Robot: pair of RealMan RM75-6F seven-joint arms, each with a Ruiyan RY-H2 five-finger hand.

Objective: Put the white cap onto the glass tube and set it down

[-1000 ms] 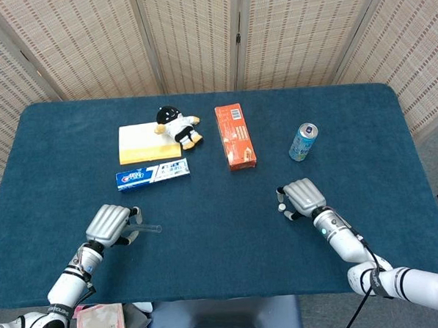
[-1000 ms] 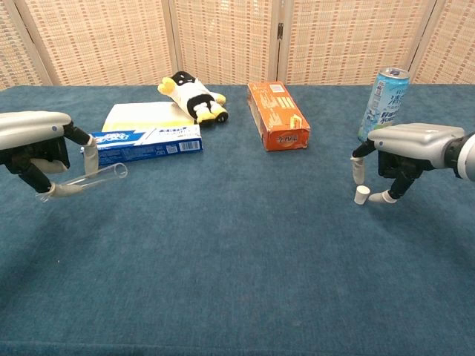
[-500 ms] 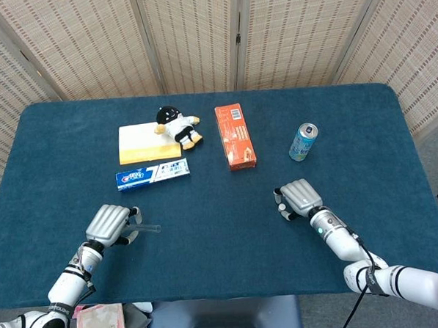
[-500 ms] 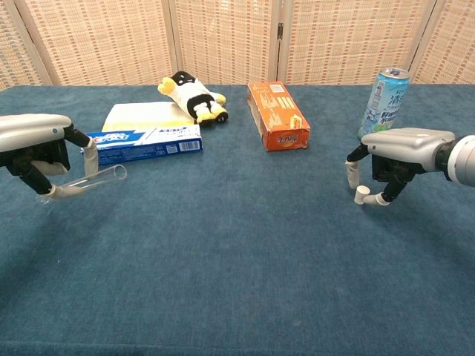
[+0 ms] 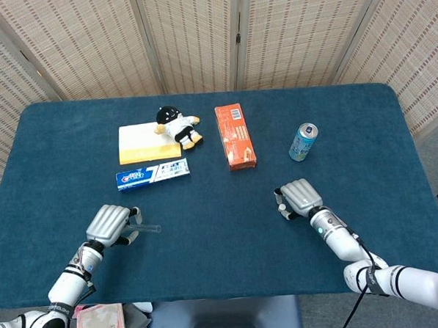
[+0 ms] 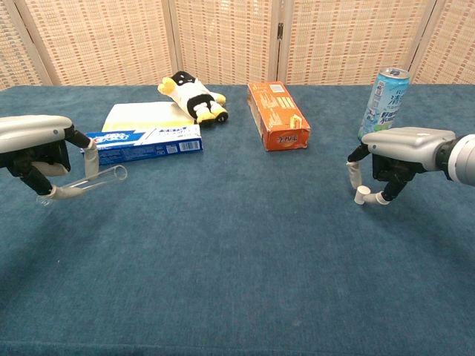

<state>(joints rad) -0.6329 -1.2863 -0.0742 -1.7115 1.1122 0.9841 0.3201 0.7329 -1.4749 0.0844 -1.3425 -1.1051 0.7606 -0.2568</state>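
The left hand (image 6: 33,144) holds the clear glass tube (image 6: 90,179) just off the dark blue carpeted tabletop (image 6: 223,252), fingers curled round its closed end so the open mouth points toward three o'clock. It sits at about eight o'clock on the tabletop, exactly as it did a second ago.

The change is on the other side. The right hand (image 6: 404,152), at about four o'clock, has slid a little inward since a second ago, and its fingers (image 6: 352,175) have drawn closer round the small white plastic cap (image 6: 361,196). The cap stands upright on the cloth, and now sits between the thumb and a curled finger. From the chest view both look to be touching it or nearly so, but the cap still appears to rest on the tabletop, so I cannot tell whether it is truly pinched yet. In the head view the cap (image 5: 281,207) shows as a white speck at the hand's (image 5: 300,196) inner edge.

To my eye this is the closing stage of the pickup: the tube is ready, the cap is not yet lifted, and the two are well apart.

Farther back lie a blue-and-white toothpaste box (image 6: 145,139), a yellow sponge block (image 6: 141,115) with a black-and-white plush toy (image 6: 191,98) against it, an orange carton (image 6: 278,116) and a blue drink can (image 6: 382,100).
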